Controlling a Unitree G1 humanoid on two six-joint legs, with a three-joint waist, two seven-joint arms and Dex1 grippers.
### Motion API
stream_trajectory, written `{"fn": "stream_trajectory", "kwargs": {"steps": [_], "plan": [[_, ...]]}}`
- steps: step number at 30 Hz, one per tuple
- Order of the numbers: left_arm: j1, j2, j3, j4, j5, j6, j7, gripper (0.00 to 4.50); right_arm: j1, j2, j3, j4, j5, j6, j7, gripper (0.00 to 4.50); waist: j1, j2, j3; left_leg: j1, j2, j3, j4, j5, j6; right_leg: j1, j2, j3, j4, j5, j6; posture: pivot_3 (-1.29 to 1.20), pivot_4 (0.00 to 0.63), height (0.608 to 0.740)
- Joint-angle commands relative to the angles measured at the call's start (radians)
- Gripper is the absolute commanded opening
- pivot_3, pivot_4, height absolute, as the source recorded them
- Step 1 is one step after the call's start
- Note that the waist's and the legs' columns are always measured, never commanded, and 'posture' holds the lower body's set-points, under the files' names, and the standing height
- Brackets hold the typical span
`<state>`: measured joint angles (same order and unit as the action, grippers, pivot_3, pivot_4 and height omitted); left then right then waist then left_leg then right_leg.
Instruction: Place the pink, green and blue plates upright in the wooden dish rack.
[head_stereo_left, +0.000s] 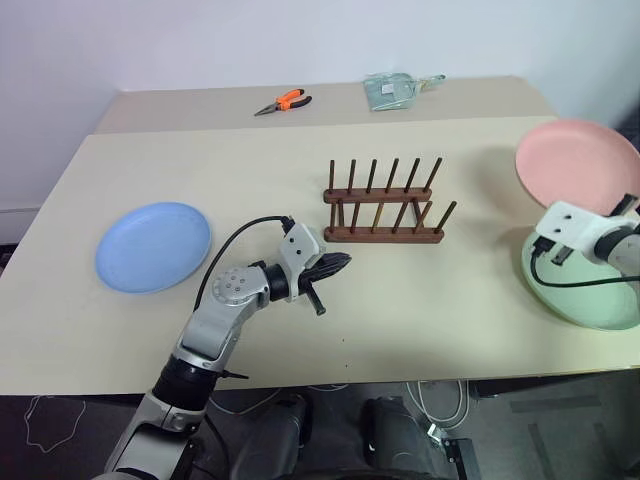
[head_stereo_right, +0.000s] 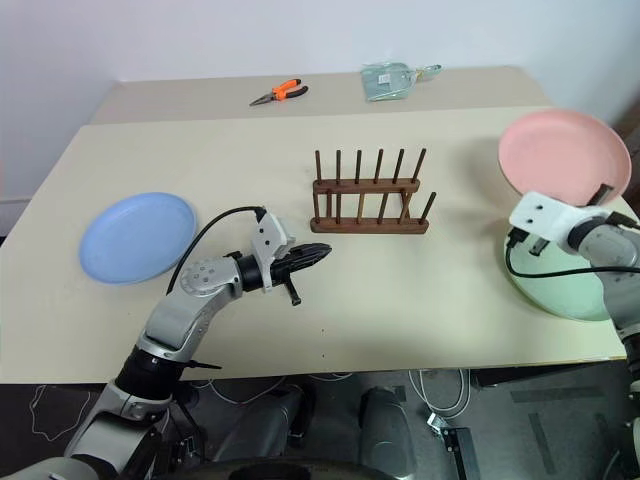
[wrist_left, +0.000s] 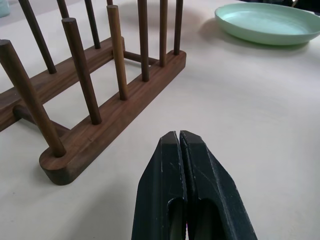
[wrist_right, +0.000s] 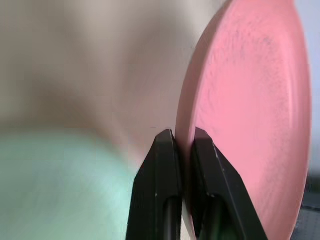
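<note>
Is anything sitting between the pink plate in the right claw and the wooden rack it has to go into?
Nothing visible blocks it. The right claw is shut on the pink plate's rim, and bare table lies between it and the wooden dish rack, whose slots are all empty. The left claw hangs near the rack's front-left corner, off that path.

Rack (head_stereo_left: 384, 204) mid-table (head_stereo_left: 300, 300); one plate (head_stereo_left: 153, 246) left, two plates (head_stereo_left: 577, 162) right, pliers (head_stereo_left: 283, 101) behind

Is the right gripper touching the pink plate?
Touching. The right wrist view shows the right gripper with both fingers closed on the pink plate rim, no gap.
</note>
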<state>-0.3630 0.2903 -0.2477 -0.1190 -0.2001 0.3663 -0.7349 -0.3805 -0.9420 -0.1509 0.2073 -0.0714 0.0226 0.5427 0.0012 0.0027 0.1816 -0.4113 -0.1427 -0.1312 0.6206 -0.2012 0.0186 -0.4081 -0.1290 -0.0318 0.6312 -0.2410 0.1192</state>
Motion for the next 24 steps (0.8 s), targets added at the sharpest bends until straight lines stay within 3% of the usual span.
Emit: {"fn": "stream_trajectory", "kwargs": {"steps": [1, 4, 7, 24], "plan": [[-0.012, 0.001, 0.031, -0.026, -0.023, -0.009, 0.002, 0.0, -0.066, 0.132, -0.152, -0.359, 0.526, 0.311, 0.085, 0.11, -0.006, 0.0, 0.0, 0.0, 0.001, 0.0, 0.0, 0.0, 0.0, 0.0, 0.001, 0.0, 0.0, 0.0, 0.0, 0.0, 0.15, 0.729], [-0.013, 0.007, 0.038, -0.026, -0.031, -0.01, -0.005, 0.0, -0.065, 0.196, -0.206, -0.523, 0.846, 0.513, 0.105, 0.11, 0.01, 0.0, 0.0, 0.0, 0.0, -0.003, -0.001, 0.0, 0.0, 0.0, 0.001, 0.0, 0.0, 0.0, 0.0, 0.0, 0.15, 0.729], [-0.01, 0.011, 0.038, -0.029, -0.033, -0.012, -0.007, 0.0, -0.078, 0.232, -0.223, -0.549, 0.983, 0.615, 0.066, 0.11, 0.019, -0.001, 0.0, -0.001, -0.001, -0.003, 0.0, -0.001, 0.001, 0.0, 0.001, 0.0, -0.002, 0.0, 0.0, 0.0, 0.15, 0.729], [0.013, 0.013, 0.04, -0.062, -0.051, -0.005, -0.007, 0.0, -0.049, 0.279, -0.235, -0.465, 1.033, 0.688, -0.02, 0.11, 0.012, 0.0, 0.0, -0.01, -0.003, -0.002, 0.004, -0.001, 0.003, -0.007, -0.001, 0.0, -0.001, 0.0, 0.0, 0.0, 0.15, 0.729]]}}
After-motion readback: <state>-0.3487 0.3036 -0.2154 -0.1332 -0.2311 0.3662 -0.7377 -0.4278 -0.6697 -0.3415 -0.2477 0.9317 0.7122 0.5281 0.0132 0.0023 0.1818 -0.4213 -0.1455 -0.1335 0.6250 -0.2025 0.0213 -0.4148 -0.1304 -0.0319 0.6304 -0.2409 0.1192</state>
